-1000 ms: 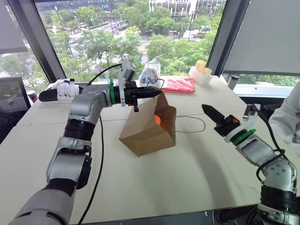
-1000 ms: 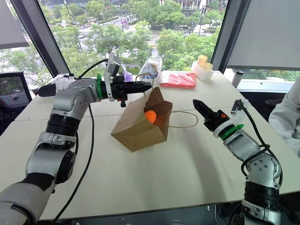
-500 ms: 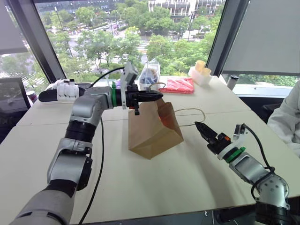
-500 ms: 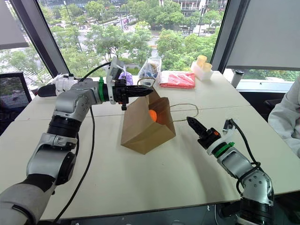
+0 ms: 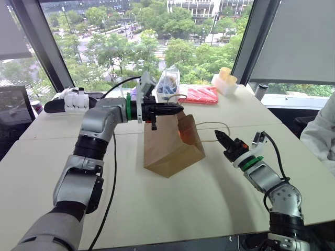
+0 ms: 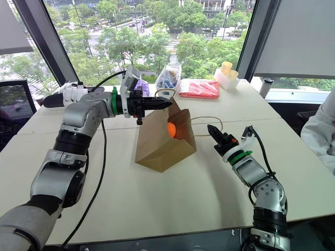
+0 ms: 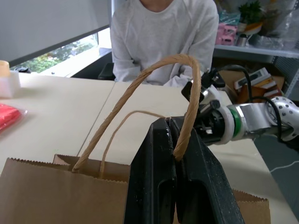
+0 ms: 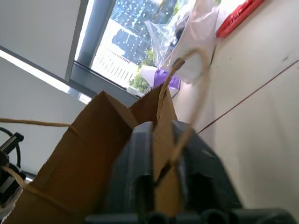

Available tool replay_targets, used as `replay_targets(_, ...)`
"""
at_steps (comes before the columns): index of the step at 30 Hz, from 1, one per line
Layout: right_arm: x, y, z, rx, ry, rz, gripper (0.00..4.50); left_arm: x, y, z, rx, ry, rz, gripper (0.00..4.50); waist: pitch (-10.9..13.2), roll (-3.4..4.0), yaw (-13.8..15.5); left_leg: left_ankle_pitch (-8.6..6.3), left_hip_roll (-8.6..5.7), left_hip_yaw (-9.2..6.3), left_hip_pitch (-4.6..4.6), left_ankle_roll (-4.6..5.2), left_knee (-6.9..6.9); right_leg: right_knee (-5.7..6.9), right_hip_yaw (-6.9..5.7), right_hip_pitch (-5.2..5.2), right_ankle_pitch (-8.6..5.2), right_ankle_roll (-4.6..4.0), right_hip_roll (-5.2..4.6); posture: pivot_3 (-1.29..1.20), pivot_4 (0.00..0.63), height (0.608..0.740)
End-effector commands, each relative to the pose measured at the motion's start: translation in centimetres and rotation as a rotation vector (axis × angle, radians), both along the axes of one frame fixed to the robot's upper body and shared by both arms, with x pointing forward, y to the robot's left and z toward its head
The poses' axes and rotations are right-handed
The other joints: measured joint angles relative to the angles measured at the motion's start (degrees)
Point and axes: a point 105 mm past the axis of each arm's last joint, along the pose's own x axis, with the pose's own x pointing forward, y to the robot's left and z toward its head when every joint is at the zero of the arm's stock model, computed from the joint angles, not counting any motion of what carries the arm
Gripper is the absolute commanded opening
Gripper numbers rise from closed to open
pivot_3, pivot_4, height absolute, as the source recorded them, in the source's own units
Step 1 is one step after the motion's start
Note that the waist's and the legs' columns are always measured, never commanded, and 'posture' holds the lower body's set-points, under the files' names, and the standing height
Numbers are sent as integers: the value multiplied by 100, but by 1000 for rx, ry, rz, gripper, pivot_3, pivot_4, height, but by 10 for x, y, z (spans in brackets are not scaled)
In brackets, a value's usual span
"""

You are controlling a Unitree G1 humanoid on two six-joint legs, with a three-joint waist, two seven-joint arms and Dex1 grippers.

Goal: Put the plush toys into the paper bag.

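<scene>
Paper bag (image 6: 159, 146) stands tipped at the middle of the pale table (image 6: 157, 204), its open mouth turned toward 3 o'clock. An orange plush toy (image 6: 170, 129) sits just inside that mouth. At 3 o'clock from the bag, the right gripper (image 6: 210, 128) has its fingers nearly closed. Its tip is at the bag's loose twine handle (image 6: 207, 118), and I cannot tell whether the twine is caught between them. At the bag's 12 o'clock, the left gripper (image 6: 166, 103) lies level and pinches the other twine handle (image 7: 140, 81), holding up the top edge. Farther off at 12 o'clock are a purple pouch (image 6: 140, 84) and a clear plastic bag (image 6: 168, 77). A red packet (image 6: 199, 88) lies at 1 o'clock. A person's pale sleeve (image 6: 325, 130) shows at the far 3 o'clock edge.
</scene>
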Motion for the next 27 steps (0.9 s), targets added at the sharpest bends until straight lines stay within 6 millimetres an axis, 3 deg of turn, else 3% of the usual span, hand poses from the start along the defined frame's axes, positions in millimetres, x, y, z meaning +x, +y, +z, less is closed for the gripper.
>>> replay_targets(1,-1,3,22,-27,-128,0,68,-5,0,12,-4,-49,-13,0,0,0,-3,0,0,0,1,0,0,0,0,0,0,0,0,0,150,740)
replay_targets(4,-3,5,28,-23,-163,13,68,-5,0,12,-1,-53,-11,0,0,0,0,0,0,0,0,0,1,1,0,1,0,0,0,0,150,740)
replay_targets(8,-29,12,82,27,-382,92,68,2,3,16,10,-105,25,0,1,2,3,1,0,0,-1,-2,0,0,0,-1,0,0,0,0,150,740)
replay_targets(14,-52,30,112,0,-508,205,68,22,14,26,12,-203,119,0,0,1,18,2,0,-1,1,-4,0,-4,-2,1,0,0,-1,0,150,740)
replay_targets(18,-59,42,115,-40,-522,249,68,31,20,20,45,-207,157,0,1,1,13,-4,0,-1,-1,6,0,-3,-2,1,0,0,-1,0,150,740)
replay_targets(21,-63,53,100,-67,-475,285,68,32,24,1,80,-178,158,0,0,1,7,-4,0,-1,-1,6,-2,0,-3,-2,0,0,0,0,150,740)
replay_targets(27,-64,54,75,-92,-400,281,68,23,25,-25,108,-100,120,0,1,0,14,-4,0,-1,-3,7,1,1,-2,0,0,0,-1,0,150,740)
